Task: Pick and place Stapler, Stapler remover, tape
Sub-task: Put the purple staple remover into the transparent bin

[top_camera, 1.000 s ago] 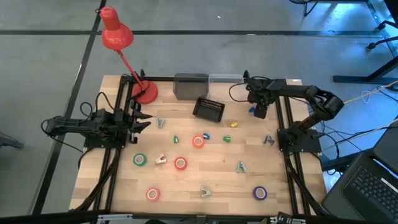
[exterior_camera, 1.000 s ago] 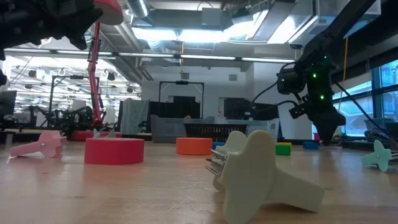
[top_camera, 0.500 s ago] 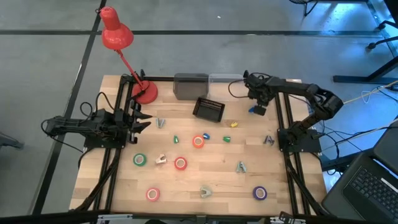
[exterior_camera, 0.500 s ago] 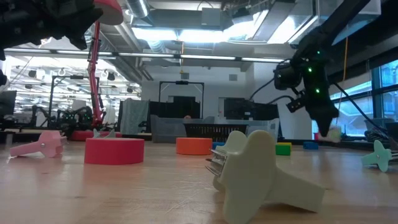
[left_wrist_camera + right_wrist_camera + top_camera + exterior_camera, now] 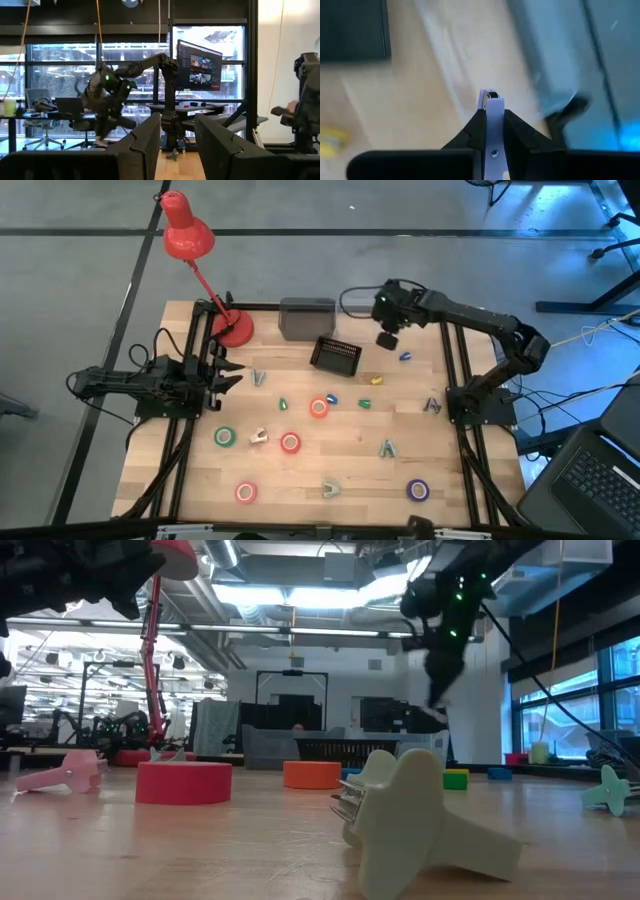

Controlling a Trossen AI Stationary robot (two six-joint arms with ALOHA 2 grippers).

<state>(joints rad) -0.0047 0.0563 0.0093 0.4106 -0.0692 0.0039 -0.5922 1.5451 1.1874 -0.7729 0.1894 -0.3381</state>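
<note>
Nearest the front edge of the table (image 5: 450, 455), L to R, are lying a red tape roll (image 5: 245, 492), a cream claw-shaped stapler remover (image 5: 331, 487) tipped on its side, and a purple tape roll (image 5: 417, 490). Next row back: green tape roll (image 5: 225, 437) and red-pink tape roll (image 5: 290, 443) are sitting apart. The orange tape roll (image 5: 319, 407) is lying flat approx. mid-table. Left gripper (image 5: 228, 376) is waiting at the L side, fingers partly spread w/ nothing between them. Farther back, the right gripper (image 5: 388, 338) is hanging above the table, beside the black basket (image 5: 336, 356), fingers pressing onto a thin pale lilac piece (image 5: 491, 112); can't tell what it is. A grey box (image 5: 307, 318) and a red lamp (image 5: 187, 235) are standing at the far edge.
</note>
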